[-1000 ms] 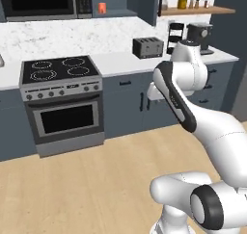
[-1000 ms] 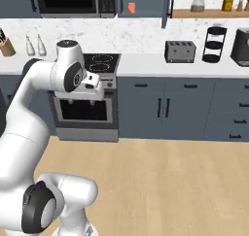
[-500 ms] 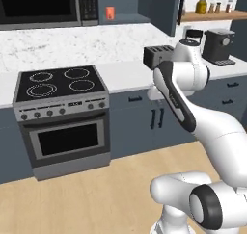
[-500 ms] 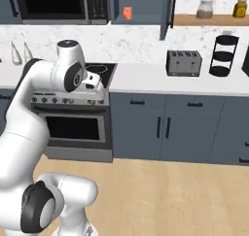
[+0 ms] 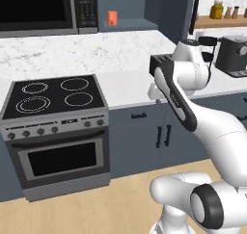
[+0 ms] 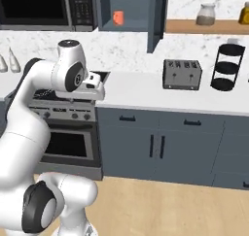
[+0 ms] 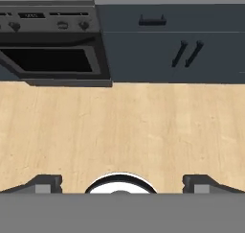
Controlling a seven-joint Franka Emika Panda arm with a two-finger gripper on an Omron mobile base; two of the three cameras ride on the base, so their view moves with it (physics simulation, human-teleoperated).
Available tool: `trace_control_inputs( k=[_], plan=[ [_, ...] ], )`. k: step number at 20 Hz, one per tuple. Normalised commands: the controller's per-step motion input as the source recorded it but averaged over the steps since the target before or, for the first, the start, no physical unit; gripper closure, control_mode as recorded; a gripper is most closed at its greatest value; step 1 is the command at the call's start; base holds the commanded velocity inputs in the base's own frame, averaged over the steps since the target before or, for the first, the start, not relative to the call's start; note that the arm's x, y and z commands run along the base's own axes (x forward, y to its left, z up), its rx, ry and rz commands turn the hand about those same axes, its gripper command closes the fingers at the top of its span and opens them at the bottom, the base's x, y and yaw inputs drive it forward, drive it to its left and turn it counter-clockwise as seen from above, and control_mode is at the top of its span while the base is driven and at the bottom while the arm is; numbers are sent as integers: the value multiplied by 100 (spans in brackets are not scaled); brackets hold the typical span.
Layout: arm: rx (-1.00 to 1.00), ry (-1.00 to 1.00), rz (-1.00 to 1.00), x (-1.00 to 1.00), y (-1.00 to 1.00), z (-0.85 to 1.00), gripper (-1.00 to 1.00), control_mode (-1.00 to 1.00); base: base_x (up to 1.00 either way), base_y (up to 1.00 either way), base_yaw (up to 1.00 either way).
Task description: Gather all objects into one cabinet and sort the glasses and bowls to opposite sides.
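Observation:
A small orange mug, one of the glasses, stands inside the open slate blue-grey wall cabinet to the right of the microwave. The cabinet door swings out toward me and carries a long black bar handle. My gripper hangs in front of the counter edge, well below the mug, pointing down at the wooden floor. It is open and its fingertips stand wide apart with nothing between them. The bowls are out of view.
A black microwave hangs over the stove. On the white counter stand a toaster, a black tiered rack and a coffee machine. Jars sit on a wooden shelf.
The whole scene has grown and shifted in both base views, so the base has driven closer to the counter. The arm keeps the same pose and the gripper stays open.

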Motion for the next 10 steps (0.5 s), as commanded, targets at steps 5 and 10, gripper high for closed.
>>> trace_control_inputs(
  k=[5,10],
  plan=[
    [0,0,0,0,0,0,-100,100,81,-3,0],
    [0,0,0,0,0,0,-100,100,71,-6,0]
  ],
)
